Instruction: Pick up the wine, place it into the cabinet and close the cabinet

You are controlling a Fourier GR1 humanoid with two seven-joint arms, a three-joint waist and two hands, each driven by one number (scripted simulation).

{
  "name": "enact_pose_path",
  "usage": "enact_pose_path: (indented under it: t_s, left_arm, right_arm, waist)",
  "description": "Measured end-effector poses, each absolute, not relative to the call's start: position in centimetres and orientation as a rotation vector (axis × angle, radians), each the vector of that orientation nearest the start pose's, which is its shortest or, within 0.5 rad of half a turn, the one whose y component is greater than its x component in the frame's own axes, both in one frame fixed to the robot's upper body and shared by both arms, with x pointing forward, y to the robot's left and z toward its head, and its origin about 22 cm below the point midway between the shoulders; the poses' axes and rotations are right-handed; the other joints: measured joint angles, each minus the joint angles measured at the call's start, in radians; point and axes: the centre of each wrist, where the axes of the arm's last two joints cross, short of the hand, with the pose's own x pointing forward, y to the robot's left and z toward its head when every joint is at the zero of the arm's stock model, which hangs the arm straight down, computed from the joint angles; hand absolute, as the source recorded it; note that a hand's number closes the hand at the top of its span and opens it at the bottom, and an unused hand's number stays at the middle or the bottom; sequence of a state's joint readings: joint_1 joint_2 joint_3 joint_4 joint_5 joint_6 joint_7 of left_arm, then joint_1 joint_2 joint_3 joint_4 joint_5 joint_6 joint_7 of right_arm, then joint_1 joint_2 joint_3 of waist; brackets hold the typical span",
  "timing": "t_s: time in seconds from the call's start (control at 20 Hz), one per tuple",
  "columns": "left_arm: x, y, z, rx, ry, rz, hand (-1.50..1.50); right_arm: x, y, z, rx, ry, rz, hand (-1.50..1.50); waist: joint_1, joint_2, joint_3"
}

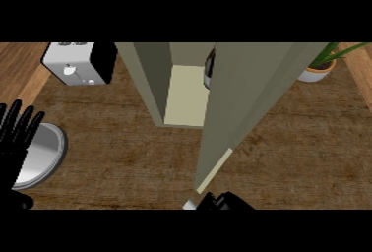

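wine (pixel 208 69) inside cabinet (pixel 156 83) | door (pixel 251 98) ajar | left hand (pixel 16 140) fingers released | right hand (pixel 227 202) fingers unclear

The wide counter (pixel 116 152) has a dark brown top with a rough, speckled grain, and along its far left and right sides run strips of lighter, orange-brown wood with long streaks. The tall cabinet (pixel 156 78) is a dull olive-green outside, while its inner floor is pale cream; the open cabinet door (pixel 247 98) is the same olive-green, with a cream edge low down. The boxy toaster (pixel 76 64) is white with a black side. The round metal plate (pixel 44 152) is shiny silver-grey. The small potted plant (pixel 320 66) has green leaves in a white pot. The left hand (pixel 16 133) is black, and the right hand (pixel 225 202) is black too.
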State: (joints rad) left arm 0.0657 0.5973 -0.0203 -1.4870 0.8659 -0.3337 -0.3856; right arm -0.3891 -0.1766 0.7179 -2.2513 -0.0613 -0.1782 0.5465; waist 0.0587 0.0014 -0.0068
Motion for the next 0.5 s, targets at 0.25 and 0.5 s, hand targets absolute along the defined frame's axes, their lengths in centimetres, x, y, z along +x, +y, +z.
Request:
enact_pose_path:
  t_s: [0.25,0.5]
  left_arm:
    - [22.5,38.1,3.4,-0.418,-1.849,0.127,-1.5]
    - [22.1,38.3,3.1,-0.425,-1.853,0.133,-1.5]
  right_arm:
    - [18.4,-4.5,21.8,0.581,-1.821,0.691,1.5]
    - [22.0,-1.1,23.4,0.574,-1.8,0.658,1.5]
  waist:
    - [-0.013,-0.001,0.003]
    - [-0.025,-0.001,0.007]
